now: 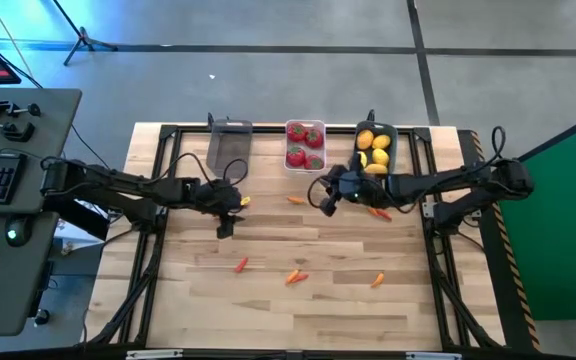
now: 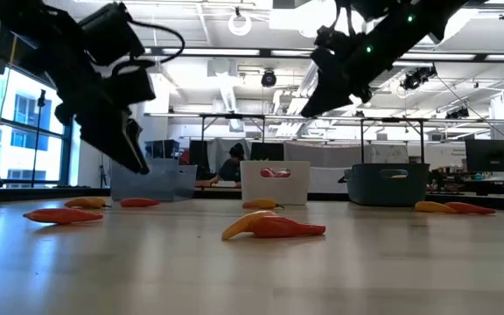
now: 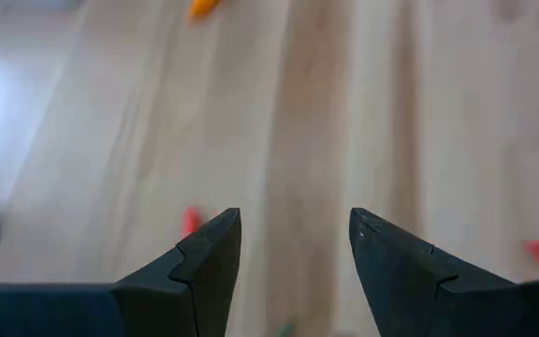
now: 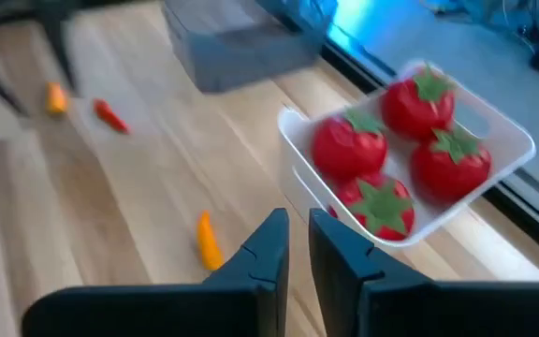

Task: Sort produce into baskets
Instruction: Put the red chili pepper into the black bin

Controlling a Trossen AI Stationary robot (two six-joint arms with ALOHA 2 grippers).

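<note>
Produce sits partly sorted on a pale wooden-plank tabletop (image 1: 298, 300). Three small rectangular baskets stand in a row along the far edge. The smoky grey translucent basket (image 1: 229, 146) is on the left, and nothing can be made out inside it. The white basket (image 1: 305, 146) in the middle holds four round red tomatoes with green tops (image 4: 354, 145). The dark teal-grey basket (image 1: 376, 148) on the right holds yellow oval lemons (image 1: 380, 156).

Slim orange and red chili peppers lie loose on the boards. One red piece (image 1: 241, 265) rests left of centre, an orange pair (image 1: 296, 277) lies near the middle, and another orange piece (image 1: 377, 280) lies to their right. A further piece (image 1: 295, 200) sits just in front of the white basket, and two more, one orange and one red, lie in front of the teal-grey basket.

The left tool (image 1: 225, 222) hangs above the boards, in front of the grey basket, with its two dark fingers (image 3: 209, 257) spread apart and nothing between them. A small orange piece (image 1: 244, 201) lies just beside this arm's wrist.

The right tool (image 1: 324, 203) hangs between the white and teal-grey baskets, slightly in front of them. Its fingers (image 4: 268, 248) are nearly pressed together, with only a narrow gap and nothing pinched.
</note>
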